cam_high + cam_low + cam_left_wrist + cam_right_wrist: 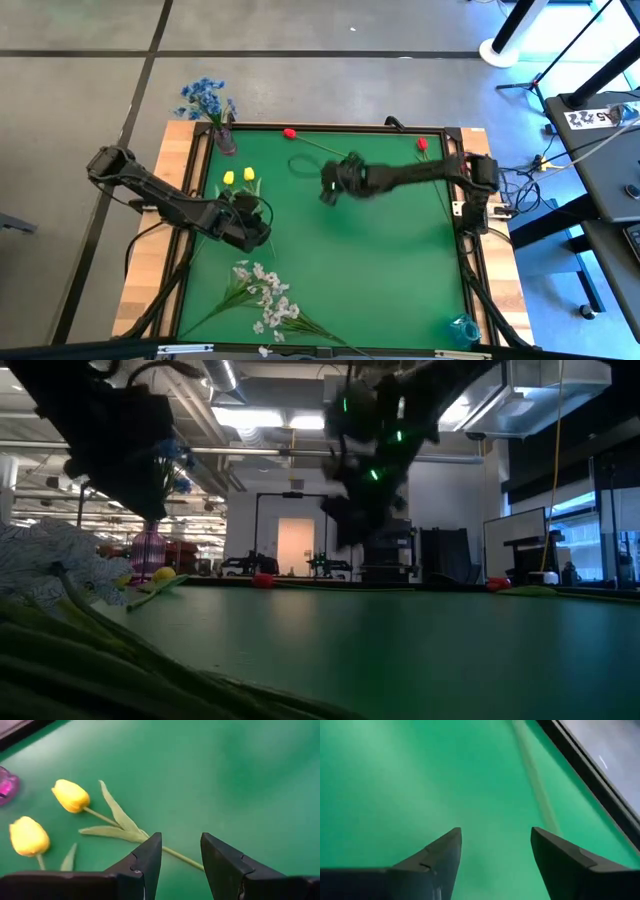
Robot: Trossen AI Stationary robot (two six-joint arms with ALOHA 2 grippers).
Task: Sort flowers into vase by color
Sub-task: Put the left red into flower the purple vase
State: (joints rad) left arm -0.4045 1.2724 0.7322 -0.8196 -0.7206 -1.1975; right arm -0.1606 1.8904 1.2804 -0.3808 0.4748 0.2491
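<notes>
Left end effector (pixel 180 865), fingers apart, hovers over a yellow tulip's stalk (pixel 175 854); next it must descend and clamp. Right end effector (pixel 495 865), also apart, holds nothing.

Scattered flowers (pixel 262 298) flat on mat

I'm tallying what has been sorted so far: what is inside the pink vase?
The vase holds the blue flowers, blossoms spreading past the table's edge. The stems inside it cannot be seen from above; the low view is too dark to show more.

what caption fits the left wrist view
Open left claw hovering over a yellow tulip's stem on green table.
</notes>
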